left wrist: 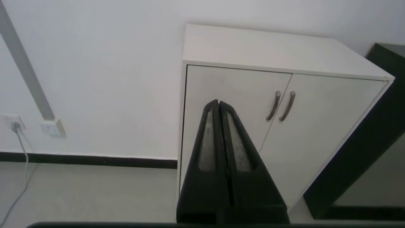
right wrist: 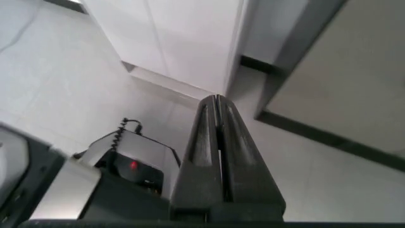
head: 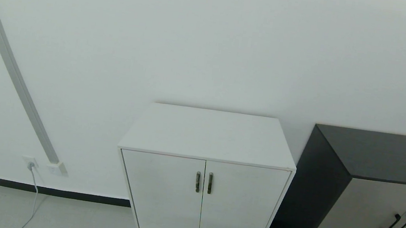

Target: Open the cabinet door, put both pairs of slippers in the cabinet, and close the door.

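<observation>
A white two-door cabinet (head: pixel 201 193) stands against the wall straight ahead, both doors shut. Its two dark vertical handles (head: pixel 203 182) meet at the centre seam. In the left wrist view the same cabinet (left wrist: pixel 278 114) sits some way off beyond my left gripper (left wrist: pixel 219 104), whose fingers are shut together with nothing between them. My right gripper (right wrist: pixel 218 100) is also shut and empty, hanging over the floor near the cabinet's lower corner (right wrist: pixel 183 44).
A black cabinet with grey doors (head: pixel 364 208) stands close on the right of the white one. A wall socket with a white cable (head: pixel 33 177) and a slanted cable duct (head: pixel 11 63) lie to the left. Bare grey floor (head: pixel 53 216) stretches left of the cabinet.
</observation>
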